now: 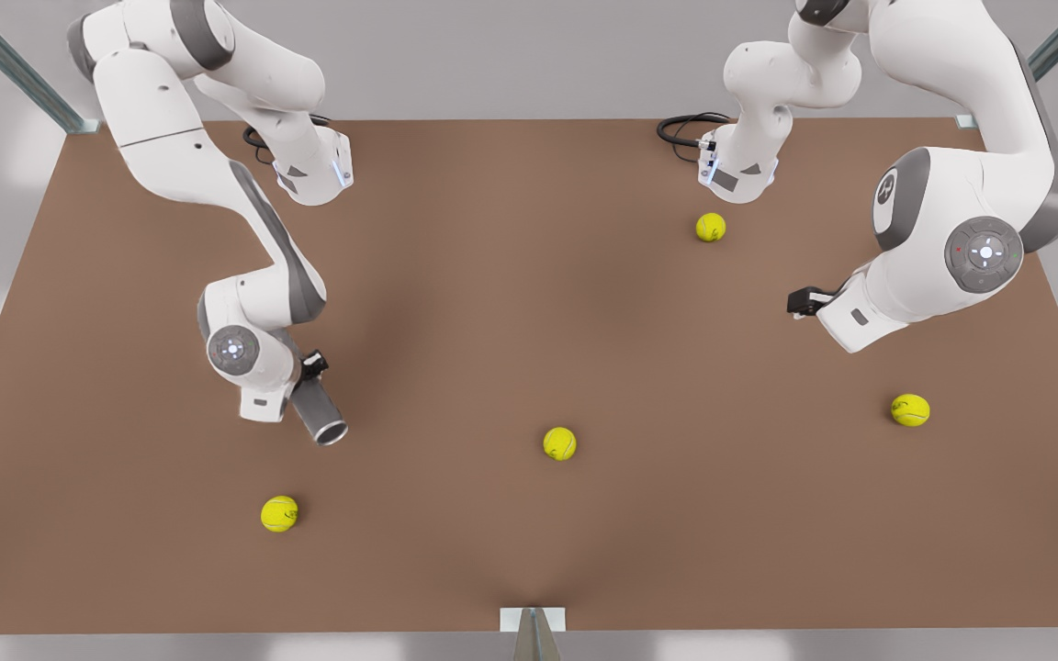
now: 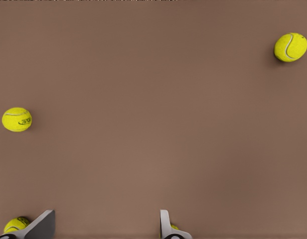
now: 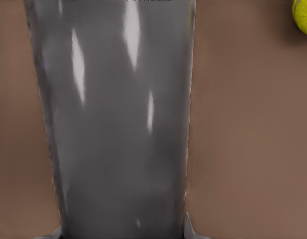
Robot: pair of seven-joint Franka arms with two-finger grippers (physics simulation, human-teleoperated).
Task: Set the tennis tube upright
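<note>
The tennis tube point(image 1: 318, 413) is a grey metallic cylinder at the front view's left, slanted, with its hollow end pointing toward the table's front. In the right wrist view the tennis tube point(image 3: 118, 124) runs between the fingertips point(image 3: 191, 230), and my right gripper point(image 3: 123, 231) is shut on it. The right arm's wrist point(image 1: 258, 367) covers the tube's other end in the front view. I cannot tell whether the tube touches the table. My left gripper point(image 2: 103, 229) is open with nothing in it, hanging above the table under the arm at the front view's right point(image 1: 860, 308).
Several yellow-green tennis balls lie on the brown table point(image 1: 529, 303): one at the back point(image 1: 711, 227), one in the middle point(image 1: 559, 443), one front left point(image 1: 279, 513), one at the right point(image 1: 910, 409). Another ball point(image 2: 15, 225) lies beside a left finger.
</note>
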